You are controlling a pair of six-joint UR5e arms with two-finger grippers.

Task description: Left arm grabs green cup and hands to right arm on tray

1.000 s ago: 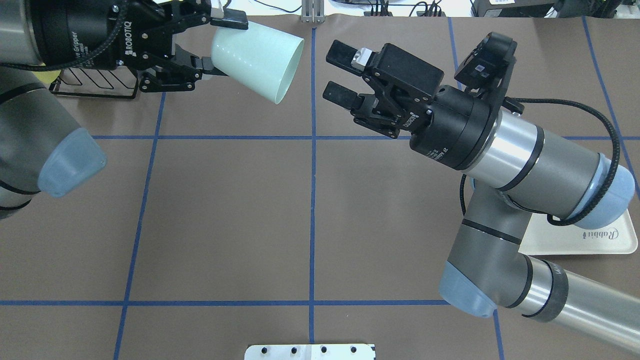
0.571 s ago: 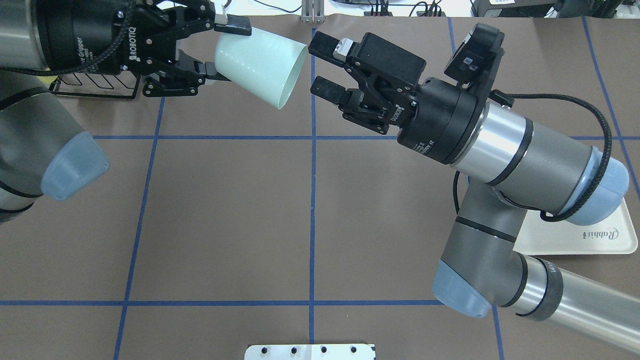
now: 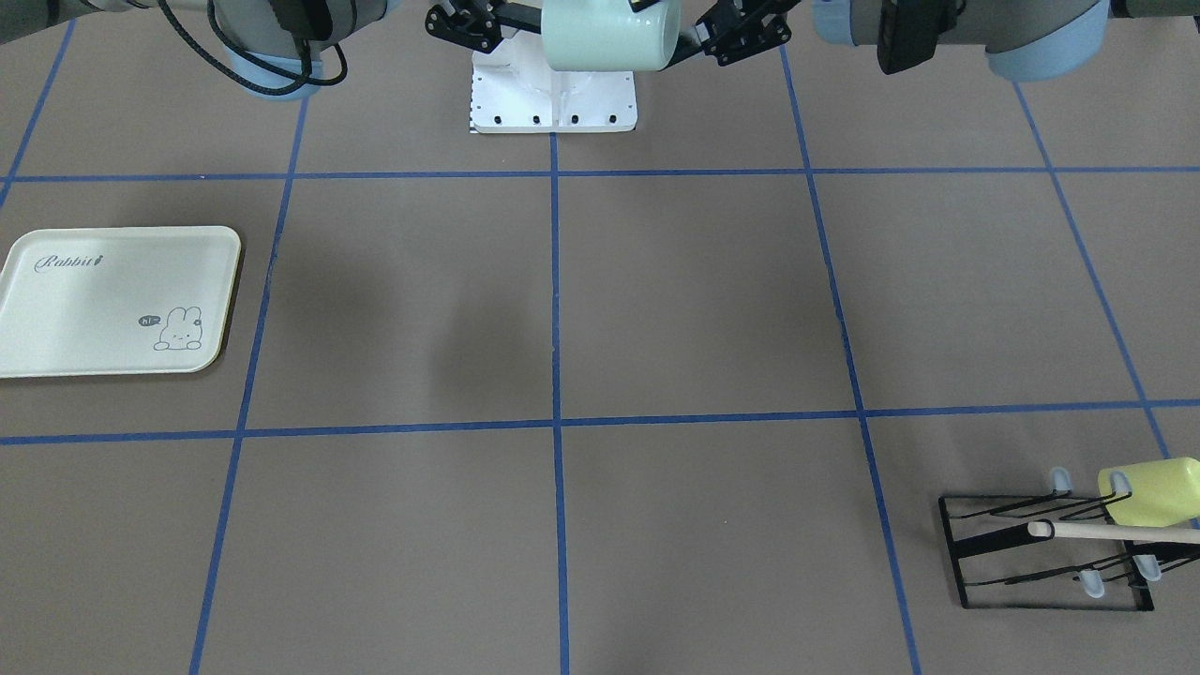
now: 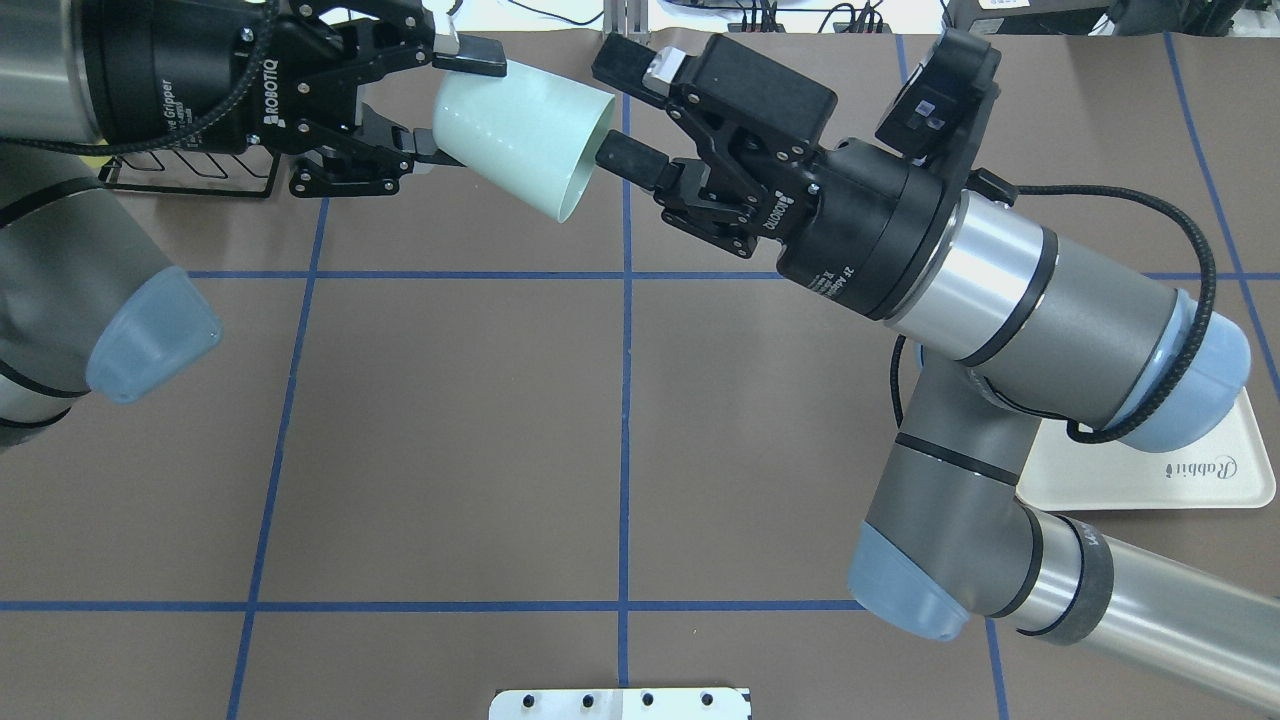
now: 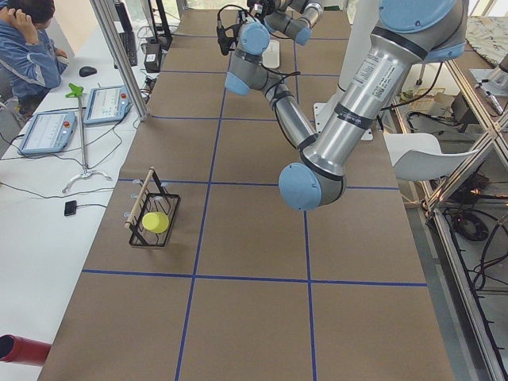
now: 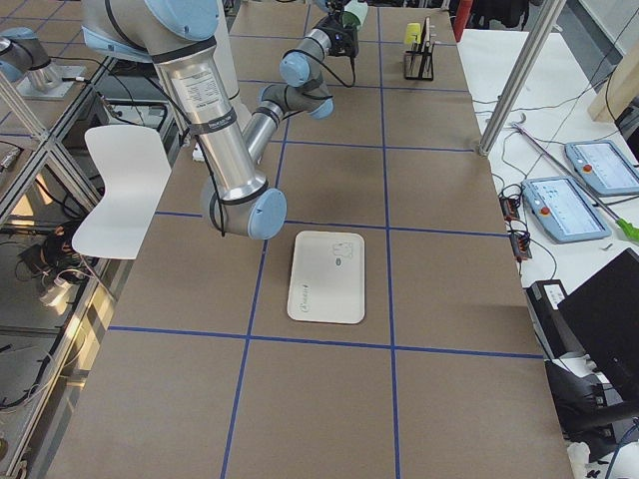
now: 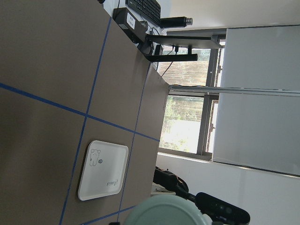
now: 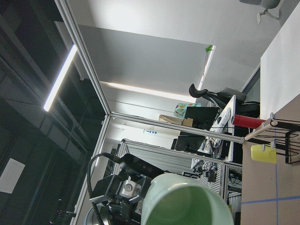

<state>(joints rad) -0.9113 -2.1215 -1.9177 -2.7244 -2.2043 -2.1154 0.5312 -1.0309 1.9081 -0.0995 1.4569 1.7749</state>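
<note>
**Right gripper reaches the rim of the held green cup**

Nearest the robot, a white metal base plate (image 4: 620, 703) with small dark holes sits at the edge of the counter (image 4: 450, 430), a matte brown sheet crossed by blue tape lines. On the robot's right lies the tray (image 4: 1180, 480), smooth cream with rounded corners. It carries the script word "Rabbit" and a little bunny drawing, and the right arm (image 4: 1010, 300) partly covers it from above.

Farther out, the green cup (image 4: 520, 130) hangs in the air on its side, a plain, glossy, tapered tumbler. The left gripper (image 4: 448, 105), marked "ROBOTIQ" in white, is clamped on the cup's base end. The cup has barely shifted over the last second. The right gripper (image 4: 620, 108) has moved in from just right of the centre tape line. Its fingers are spread apart, and the tips are now level with the cup's open rim; whether they touch it cannot be told.

At the far left corner, a black wire rack (image 3: 1041, 553) holds a yellow-green cup (image 3: 1158, 489).
</note>
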